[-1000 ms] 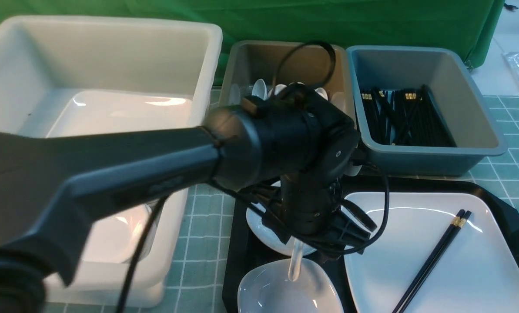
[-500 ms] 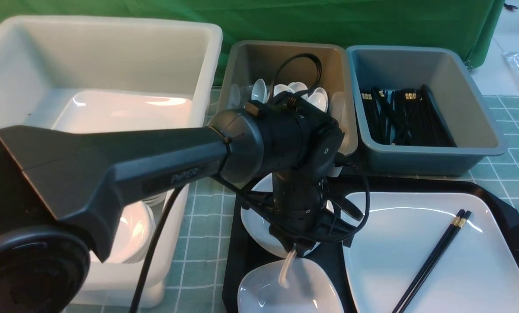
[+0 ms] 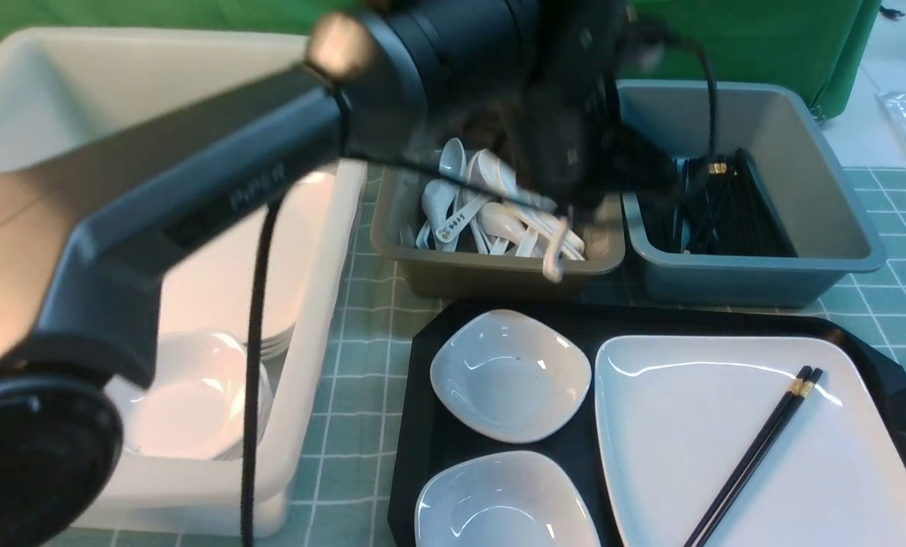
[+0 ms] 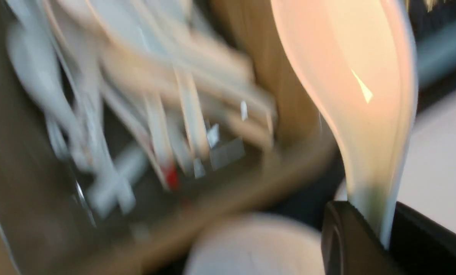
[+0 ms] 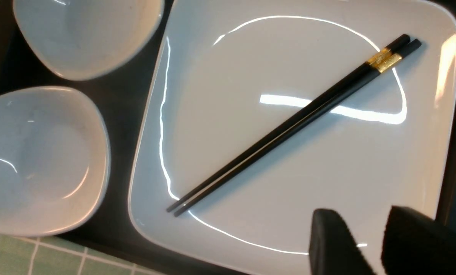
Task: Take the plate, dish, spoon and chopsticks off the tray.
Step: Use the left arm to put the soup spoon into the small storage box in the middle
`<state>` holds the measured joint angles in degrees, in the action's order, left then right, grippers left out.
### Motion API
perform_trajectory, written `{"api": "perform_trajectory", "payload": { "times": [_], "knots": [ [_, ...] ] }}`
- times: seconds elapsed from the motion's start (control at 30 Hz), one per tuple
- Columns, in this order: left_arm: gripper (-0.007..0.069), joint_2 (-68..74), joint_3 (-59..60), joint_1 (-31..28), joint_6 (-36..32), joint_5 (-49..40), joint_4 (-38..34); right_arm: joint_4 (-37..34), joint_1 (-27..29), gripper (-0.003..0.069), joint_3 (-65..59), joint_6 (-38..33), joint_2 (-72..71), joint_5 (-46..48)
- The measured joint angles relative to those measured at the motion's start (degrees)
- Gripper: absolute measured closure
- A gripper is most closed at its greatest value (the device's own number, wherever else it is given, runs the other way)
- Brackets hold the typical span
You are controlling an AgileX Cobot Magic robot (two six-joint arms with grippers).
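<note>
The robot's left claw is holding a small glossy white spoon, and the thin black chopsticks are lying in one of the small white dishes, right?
Not the chopsticks: the right wrist view shows them on the large square white plate. The left claw does hold the spoon.

You can see glossy, smooth white ceramic-looking surfaces on the plate [image 3: 696,425] and dishes [image 3: 509,376], smooth black chopsticks [image 3: 756,452] with shiny metallic-gold bands, plastic-looking tubs [image 3: 832,190] and a green cloth [image 3: 756,45] with soft folds
</note>
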<state>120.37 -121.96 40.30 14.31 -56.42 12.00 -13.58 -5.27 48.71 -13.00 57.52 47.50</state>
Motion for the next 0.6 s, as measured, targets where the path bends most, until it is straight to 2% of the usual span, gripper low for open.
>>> {"api": "perform_trajectory", "payload": {
  "times": [0.2,0.27,0.37,0.5,0.53,0.6],
  "knots": [
    [0.0554,7.22,-5.07,-8.14,-1.11,10.77,-6.89,0.00,0.00,0.0417,0.00,0.00,0.00,-1.15],
    [0.0529,9.29,-5.07,-10.20,-1.11,12.34,-7.70,0.00,-0.04,0.0406,0.00,0.00,0.01,-2.16],
    [0.0424,9.97,-5.07,-12.25,-1.11,11.40,-8.09,0.06,-0.04,0.0356,0.00,0.99,0.06,-4.62],
    [0.0240,9.31,-5.12,-12.99,-1.64,4.06,-7.65,0.76,-0.04,0.0202,0.10,5.52,1.15,-7.23],
    [0.0211,8.91,-5.12,-12.99,-2.71,1.47,-7.65,1.48,-0.04,0.0169,0.10,7.38,2.25,-7.33],
    [0.0210,7.60,-5.12,-12.99,-5.62,-3.42,-7.96,3.89,-0.04,0.0132,0.10,11.48,5.25,-7.33]
  ]
}}
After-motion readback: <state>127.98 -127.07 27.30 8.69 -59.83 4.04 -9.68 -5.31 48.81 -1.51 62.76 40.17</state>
